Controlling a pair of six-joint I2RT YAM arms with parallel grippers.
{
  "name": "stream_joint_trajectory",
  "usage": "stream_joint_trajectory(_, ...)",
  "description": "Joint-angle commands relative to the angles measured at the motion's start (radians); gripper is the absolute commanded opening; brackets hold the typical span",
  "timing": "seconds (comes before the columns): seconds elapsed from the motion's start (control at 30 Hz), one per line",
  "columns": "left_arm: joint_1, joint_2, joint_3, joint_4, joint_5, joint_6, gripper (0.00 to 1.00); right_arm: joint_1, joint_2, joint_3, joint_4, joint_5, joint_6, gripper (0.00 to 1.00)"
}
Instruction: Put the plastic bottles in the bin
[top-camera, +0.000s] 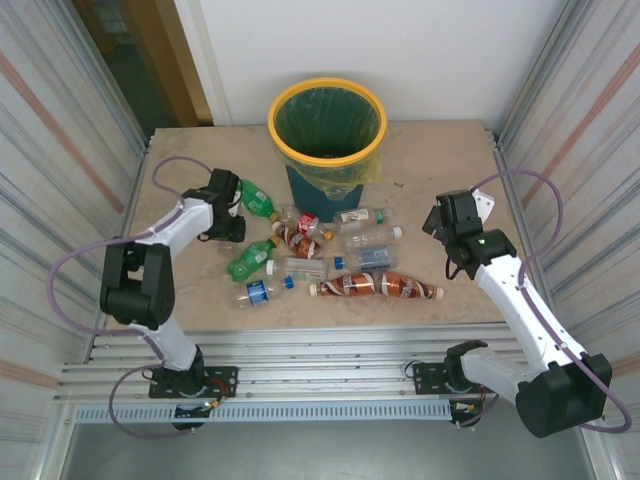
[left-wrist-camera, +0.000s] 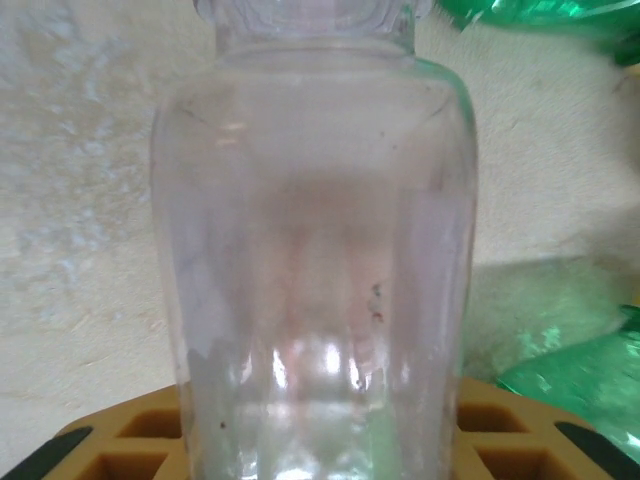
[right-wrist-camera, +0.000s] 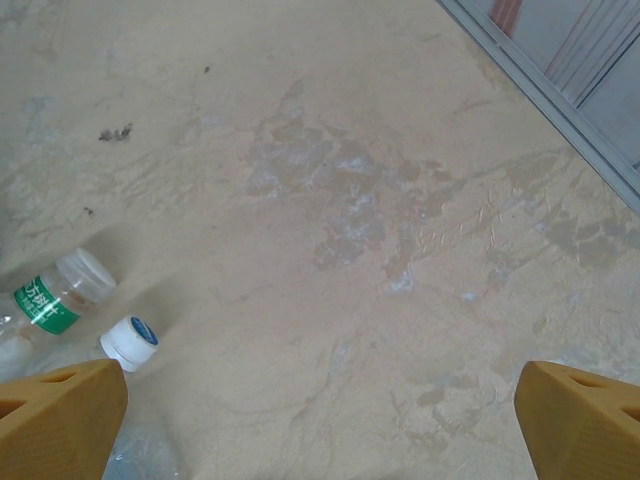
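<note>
Mostly, plastic bottles (top-camera: 320, 255) lie scattered mid-table, just in front of bin (top-camera: 310, 190). Bin upright at far edge of table (top-camera: 440, 160), yellow rim, bag liner inside. Left gripper (top-camera: 228, 222) at pile's left end, clamped on clear bottle (left-wrist-camera: 315, 250), green bottles (top-camera: 257, 198) close beside. Right gripper (right-wrist-camera: 320, 425) spread wide over bare tabletop right of pile, holding nothing. Two capped bottle ends (right-wrist-camera: 85, 275) near one fingertip.
</note>
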Motion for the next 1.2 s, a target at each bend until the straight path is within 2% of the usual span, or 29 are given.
stream_joint_trajectory(0.0,0.005,-0.106,-0.016,-0.024,-0.024,-0.012,0.37,-0.010,-0.002,-0.019,0.009,0.002,0.035,0.98)
stream_joint_trajectory(0.4,-0.041,-0.353,-0.003,-0.003,-0.020,-0.046,0.36,-0.013,-0.010,-0.035,0.016,0.006,0.040,0.98)
stream_joint_trajectory(0.67,-0.054,-0.497,0.040,0.125,0.143,-0.114,0.36,-0.013,-0.039,-0.060,0.029,0.011,0.060,0.98)
stream_joint_trajectory(0.8,-0.063,-0.502,0.083,0.197,0.220,-0.144,0.36,-0.016,-0.055,-0.065,0.025,0.014,0.063,0.98)
stream_joint_trajectory(1.17,-0.115,-0.394,0.254,0.364,0.315,-0.205,0.37,-0.015,-0.119,-0.079,-0.002,0.038,0.071,0.98)
